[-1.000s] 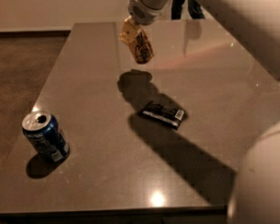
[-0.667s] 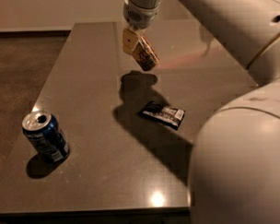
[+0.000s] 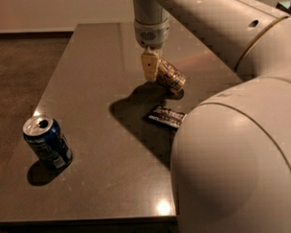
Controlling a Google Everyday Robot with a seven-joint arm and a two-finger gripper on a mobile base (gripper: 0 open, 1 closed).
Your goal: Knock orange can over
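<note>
The orange can (image 3: 171, 76) is strongly tilted near the middle of the dark table (image 3: 91, 62), its lower end close to or touching the surface. My gripper (image 3: 153, 74) comes down from above and is opening at the can's upper left end. One cream finger (image 3: 149, 67) shows on the can's left side; the other is hidden behind the can.
A blue can (image 3: 47, 141) stands upright near the table's front left. A flat black snack wrapper (image 3: 166, 116) lies just in front of the orange can. My bulky white arm (image 3: 233, 153) fills the right foreground and hides the table's right side.
The gripper has carried the orange can down and toward the table's middle, from the air near the far edge to just above the wrapper. The can is tilted further over.
</note>
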